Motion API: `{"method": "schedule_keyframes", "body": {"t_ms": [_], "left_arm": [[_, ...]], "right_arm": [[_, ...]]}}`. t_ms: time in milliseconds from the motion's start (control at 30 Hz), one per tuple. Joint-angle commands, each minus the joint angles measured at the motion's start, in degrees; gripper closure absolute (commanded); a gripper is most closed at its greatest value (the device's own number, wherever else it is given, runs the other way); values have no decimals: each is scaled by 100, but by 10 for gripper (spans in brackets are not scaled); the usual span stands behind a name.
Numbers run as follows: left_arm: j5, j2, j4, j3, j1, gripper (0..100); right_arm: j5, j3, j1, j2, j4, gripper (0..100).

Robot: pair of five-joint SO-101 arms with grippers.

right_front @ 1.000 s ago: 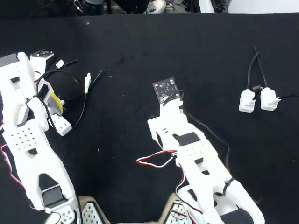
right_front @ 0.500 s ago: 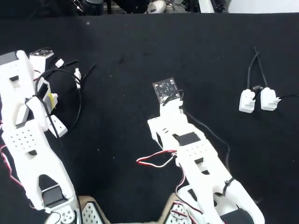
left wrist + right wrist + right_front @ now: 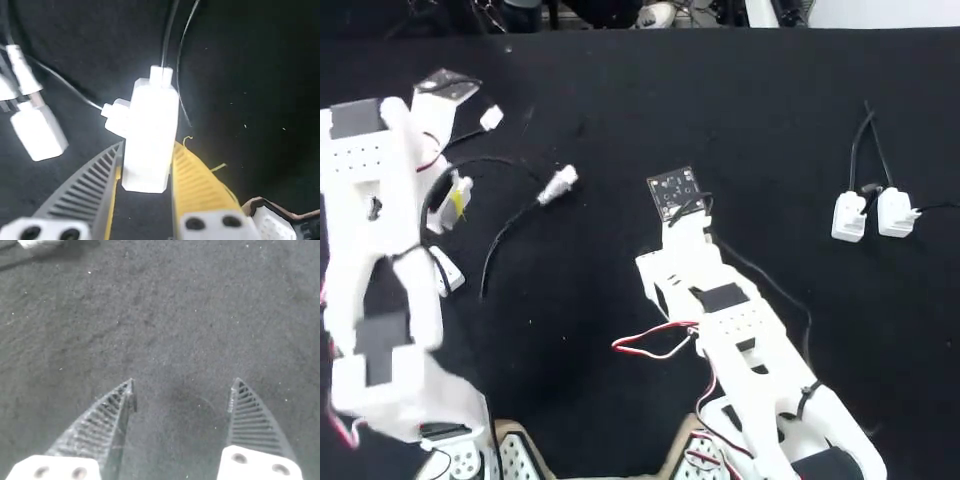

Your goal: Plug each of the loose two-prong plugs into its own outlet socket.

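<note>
DESK (image 3: 620, 90), HIGH VIEW: left arm (image 3: 380, 250) stands along the desk's left edge, right arm (image 3: 740, 330) at centre. The left jaws, w/ one grey finger (image 3: 95, 175) & one yellow finger (image 3: 192, 180), pinch a white outlet socket (image 3: 150, 135) by its long sides. A thin black lead leaves the socket's far end, and a small white stub (image 3: 114, 109) juts from one side. A second socket block (image 3: 37, 132) lies on the desk near it. A plug (image 3: 560, 184) hangs btwn the two arms, its black cable (image 3: 505, 235) curving back toward the left arm. A smaller white plug (image 3: 491, 117) sits farther up. The right jaws are spread wide over bare desk, nothing btwn them. Far right, a white block (image 3: 848, 216) & its twin (image 3: 895, 211) sit side by side, well apart from both arms.
</note>
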Motion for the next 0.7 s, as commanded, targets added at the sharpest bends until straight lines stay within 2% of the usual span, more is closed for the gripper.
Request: {"method": "schedule_keyframes", "body": {"t_ms": [0,167,333,433,567,667], "left_arm": [[70,-1538,44,84,92,971],[79,-2629,44,708,251,970],[44,-3279,-114,2738,1138,970],[62,-3323,-1029,4330,1692,970],[149,-3323,-2673,5965,2378,967],[791,-3305,-3516,6536,2589,930]], "right_arm": [[26,-75,-35,-31,-141,719],[-18,-154,246,-31,-141,719],[-422,-259,888,-31,-141,719],[-536,-259,941,-31,-141,719],[-536,-251,932,-31,-141,719],[-536,-242,932,-31,-141,719]]}}
